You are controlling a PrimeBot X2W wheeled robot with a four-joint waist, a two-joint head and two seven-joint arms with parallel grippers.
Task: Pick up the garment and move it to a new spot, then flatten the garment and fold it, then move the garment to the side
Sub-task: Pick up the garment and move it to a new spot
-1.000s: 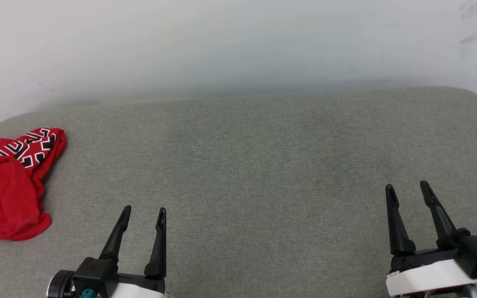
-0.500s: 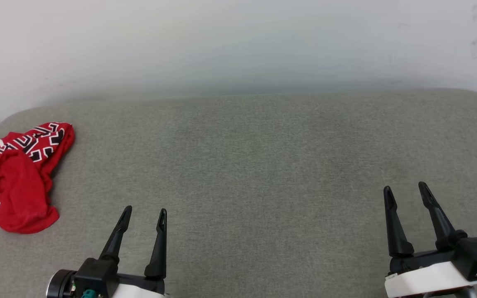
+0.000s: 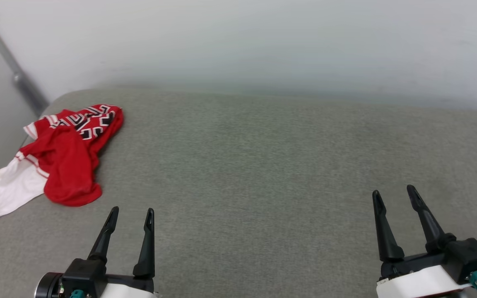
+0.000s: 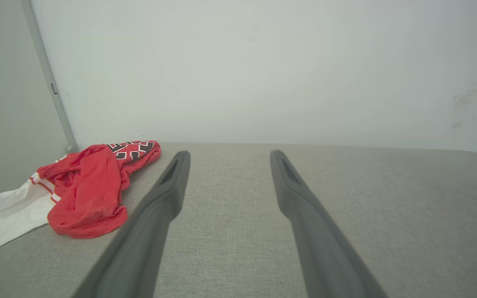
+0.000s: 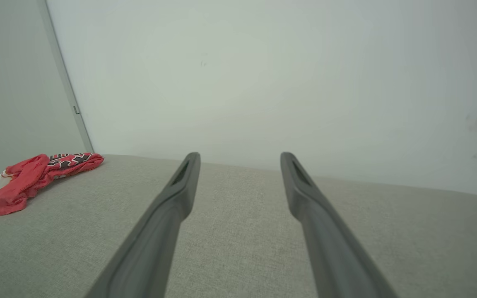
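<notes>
Grey woven cushion [image 3: 263, 165] against pale wall [image 3: 242, 37]; metal strip [image 3: 15, 70] in upper left corner. Garment [image 3: 66, 161] crumpled at left of frame, white sleeve trailing lower left, lettering uppermost. Lies up-left of left gripper [image 3: 132, 210], near but untouched; well apart from right gripper [image 3: 393, 191] at lower right. Both jaws spread apart, nothing between.

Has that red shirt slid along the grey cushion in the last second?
No. The garment lies by the same far left corner of the grey cushion; the camera turned, not the shirt.
</notes>
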